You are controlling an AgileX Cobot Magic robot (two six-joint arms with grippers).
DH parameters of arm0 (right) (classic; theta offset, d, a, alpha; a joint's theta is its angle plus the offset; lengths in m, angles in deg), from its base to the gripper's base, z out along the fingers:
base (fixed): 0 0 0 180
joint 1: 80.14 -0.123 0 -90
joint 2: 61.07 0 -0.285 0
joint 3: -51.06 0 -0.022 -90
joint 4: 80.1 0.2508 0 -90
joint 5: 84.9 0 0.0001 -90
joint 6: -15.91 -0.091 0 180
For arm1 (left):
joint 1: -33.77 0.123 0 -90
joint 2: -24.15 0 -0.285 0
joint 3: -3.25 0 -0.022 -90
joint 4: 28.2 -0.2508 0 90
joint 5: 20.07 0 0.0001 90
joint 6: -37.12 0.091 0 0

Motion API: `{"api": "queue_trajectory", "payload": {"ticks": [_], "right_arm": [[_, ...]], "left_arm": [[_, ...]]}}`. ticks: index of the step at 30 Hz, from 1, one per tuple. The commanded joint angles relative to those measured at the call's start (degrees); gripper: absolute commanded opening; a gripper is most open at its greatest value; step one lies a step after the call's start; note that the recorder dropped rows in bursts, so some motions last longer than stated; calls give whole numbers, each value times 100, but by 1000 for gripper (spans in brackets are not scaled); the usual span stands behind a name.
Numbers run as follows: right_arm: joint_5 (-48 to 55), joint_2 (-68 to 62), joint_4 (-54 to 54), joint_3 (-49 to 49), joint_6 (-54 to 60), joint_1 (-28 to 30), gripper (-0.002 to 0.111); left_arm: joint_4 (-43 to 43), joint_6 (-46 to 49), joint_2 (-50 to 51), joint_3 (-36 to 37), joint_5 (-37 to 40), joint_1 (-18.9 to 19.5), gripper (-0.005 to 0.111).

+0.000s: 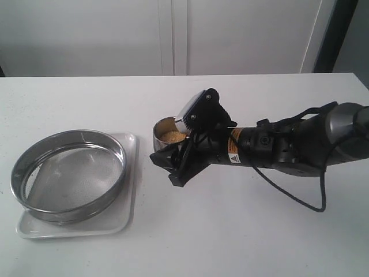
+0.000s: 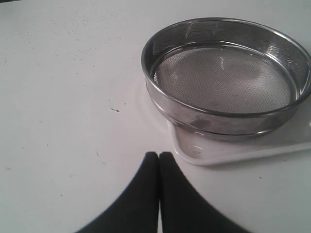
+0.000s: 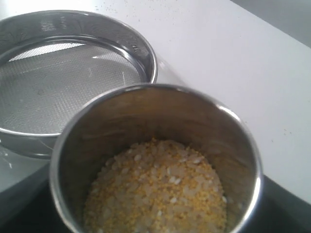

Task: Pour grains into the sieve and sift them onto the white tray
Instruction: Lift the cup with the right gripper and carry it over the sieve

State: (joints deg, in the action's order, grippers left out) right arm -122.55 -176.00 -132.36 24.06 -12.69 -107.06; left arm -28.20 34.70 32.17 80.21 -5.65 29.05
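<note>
your right gripper (image 1: 173,143) grips the steel cup (image 1: 163,131) of grains (image 3: 160,189) at frame centre, ready to pour; the sieve (image 1: 72,176) sits on the white tray (image 1: 130,173) lower left to catch siftings; left gripper (image 2: 159,162) closed, idle.

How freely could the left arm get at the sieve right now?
Probably yes. Bare table lies between the shut left claw and the sieve on the white tray; the right claw is off at the steel cup. The left claw would need to open first.
</note>
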Motion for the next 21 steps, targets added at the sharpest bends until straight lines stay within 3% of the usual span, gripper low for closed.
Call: {"api": "queue_trajectory", "payload": {"ticks": [1,12,21], "right_arm": [[-86,329,-245,5,-340,-1,0],[190,908,-1068,70,-1435,-38,0],[1283,1015,-1653,516,-1965,-793,0]], "left_arm": [[0,-27,-23,26,6,12,0],[0,-27,-23,26,6,12,0],[0,-27,-23,26,6,12,0]]}}
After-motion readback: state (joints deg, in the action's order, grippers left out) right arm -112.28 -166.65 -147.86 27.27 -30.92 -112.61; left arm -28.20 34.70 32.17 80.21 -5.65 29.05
